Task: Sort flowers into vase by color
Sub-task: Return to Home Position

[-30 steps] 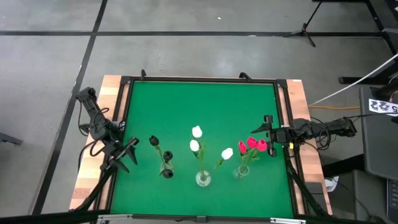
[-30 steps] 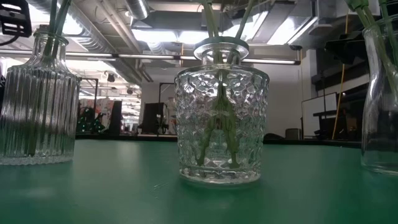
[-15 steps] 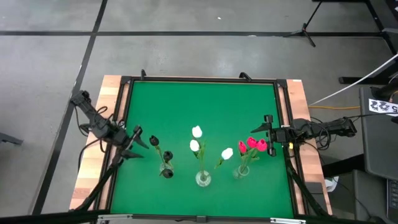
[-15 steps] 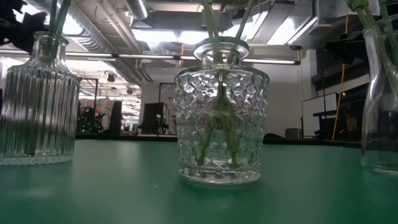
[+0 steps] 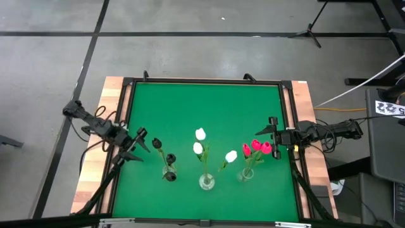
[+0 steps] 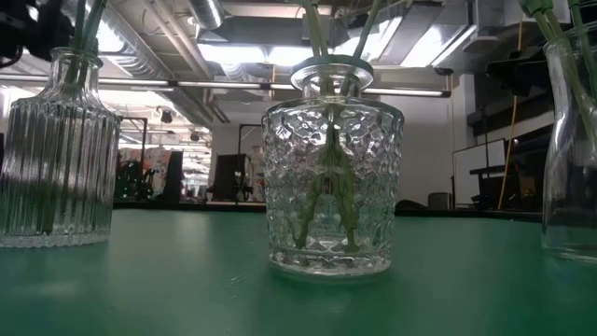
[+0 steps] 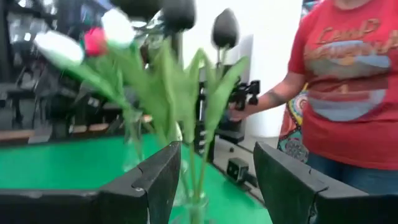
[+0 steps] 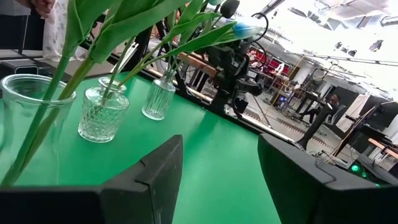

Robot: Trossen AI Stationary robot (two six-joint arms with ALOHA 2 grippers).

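High view shows my left gripper spread and empty at the left edge of the surface, just beside the black tulips standing in the left vase. I'd draw it straight back, away from the leaves, so nothing snags. The right gripper, also spread, waits beside the red-pink tulips; the white tulips stand between.

The desk has a matt green cover, bordered by pale, bare wood strips. All 3 vases are clear, glossy glass: the ribbed vase, the dimpled vase and the smooth vase. The flowers' leaves look smooth and faintly waxy.
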